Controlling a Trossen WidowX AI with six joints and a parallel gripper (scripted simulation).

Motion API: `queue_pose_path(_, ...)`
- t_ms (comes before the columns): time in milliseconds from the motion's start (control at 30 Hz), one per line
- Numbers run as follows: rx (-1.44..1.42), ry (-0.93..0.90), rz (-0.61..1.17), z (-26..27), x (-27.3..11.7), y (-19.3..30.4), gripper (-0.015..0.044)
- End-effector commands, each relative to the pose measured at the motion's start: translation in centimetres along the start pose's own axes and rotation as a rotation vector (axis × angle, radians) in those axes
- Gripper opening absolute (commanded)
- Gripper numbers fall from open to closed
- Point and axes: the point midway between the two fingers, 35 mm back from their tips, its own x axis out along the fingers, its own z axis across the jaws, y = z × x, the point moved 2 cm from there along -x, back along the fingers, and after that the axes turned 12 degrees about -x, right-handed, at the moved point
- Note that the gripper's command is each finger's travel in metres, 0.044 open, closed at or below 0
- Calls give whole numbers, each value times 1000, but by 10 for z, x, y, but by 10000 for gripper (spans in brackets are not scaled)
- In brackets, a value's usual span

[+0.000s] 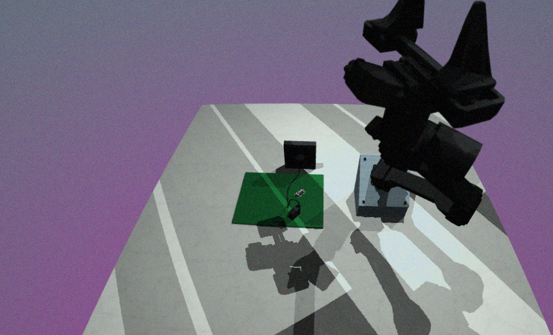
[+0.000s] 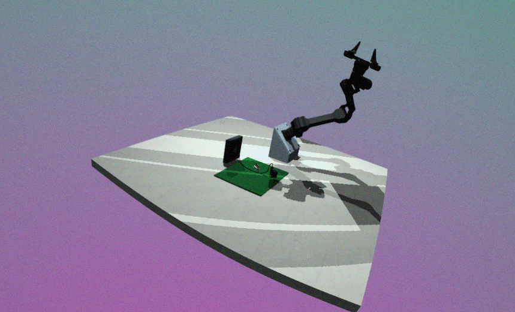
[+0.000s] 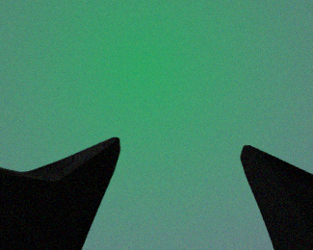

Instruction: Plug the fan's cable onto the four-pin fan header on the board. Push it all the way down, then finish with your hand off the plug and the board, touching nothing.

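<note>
Exterior view, black fan, no legible writingExterior view, dark fan (image 1: 299,154) (image 2: 232,149), green board (image 1: 266,200) (image 2: 247,182), markings unreadable

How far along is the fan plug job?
Not plugged in yet: the plug sits on the green board, apart from the header. In hand: nothing; the open jaws point up, away from the board. Left: grasp the plug, seat it fully, release, back off.

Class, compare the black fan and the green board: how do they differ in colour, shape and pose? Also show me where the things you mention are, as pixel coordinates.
Colour: the fan (image 1: 307,155) (image 2: 232,149) is black, whereas the board (image 1: 257,203) (image 2: 247,185) is green.
Shape: the fan is a thick block, whereas the board is a thin sheet, wider than the fan.
Pose: the fan stands upright, whereas the board lies flat.
Shared: both have a four-sided outline and rest on the table (image 1: 203,158) (image 2: 212,201).
</note>
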Motion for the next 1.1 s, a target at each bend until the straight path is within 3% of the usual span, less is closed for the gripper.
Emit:
queue_pose_path(0,0,0,0,0,0,0,426)
queue_pose_path(167,18,-7,-25,4,0,-6,440)
queue_pose_path(467,358,-247,-422,77,-32,-108,440)
queue_pose_path(767,782,-793,-659,165,-110,-194,440)
queue_pose_path(1067,1103,-1493,-574,232,-215,-235,440)
